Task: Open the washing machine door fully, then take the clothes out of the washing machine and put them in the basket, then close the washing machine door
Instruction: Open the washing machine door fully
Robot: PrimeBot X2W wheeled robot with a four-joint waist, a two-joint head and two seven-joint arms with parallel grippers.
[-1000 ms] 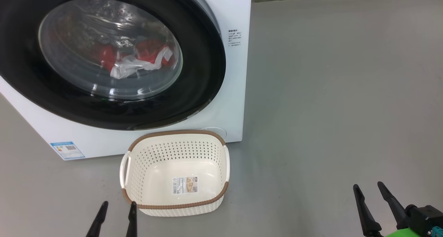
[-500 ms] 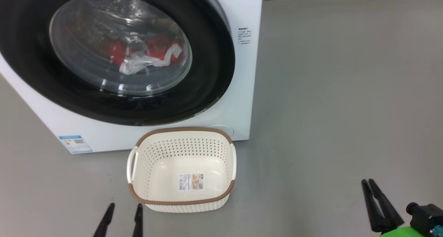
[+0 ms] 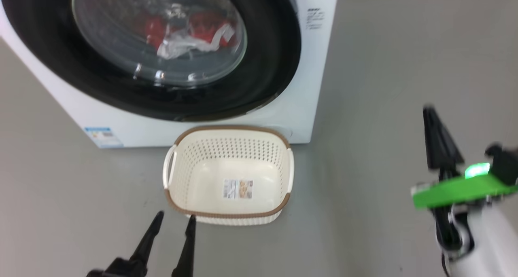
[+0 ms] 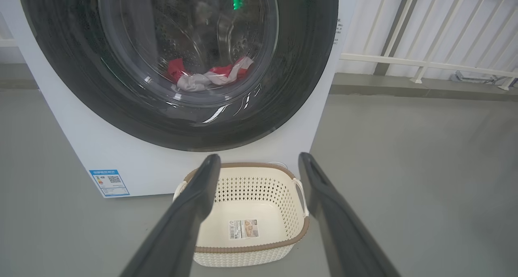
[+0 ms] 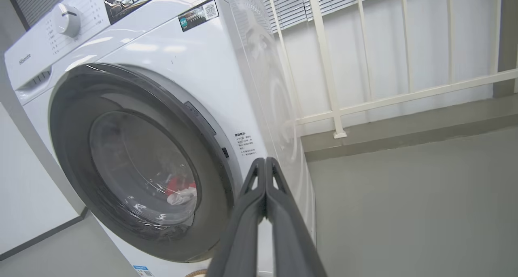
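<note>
The white washing machine (image 3: 301, 103) stands at the upper left, its black-rimmed door (image 3: 267, 79) slightly ajar. Through the glass the red and white clothes (image 3: 190, 36) lie in the drum. The cream basket (image 3: 228, 212) sits empty on the floor just in front of the machine. My left gripper (image 3: 175, 218) is open, well above the floor, pointing forward over the basket. My right gripper (image 3: 429, 111) is shut on nothing, raised to the right of the machine. In the right wrist view its closed fingers (image 5: 265, 163) point at the door's (image 5: 77, 147) right edge.
Grey floor (image 3: 384, 66) spreads to the right of the machine. A white railing (image 5: 404, 95) and a raised kerb (image 5: 404, 127) run behind it. A blue label (image 3: 103, 133) marks the machine's lower left front.
The right gripper shut its fingers, then rose and moved forward. The head camera tilted, shifting the machine and basket up and to the right in the picture.
</note>
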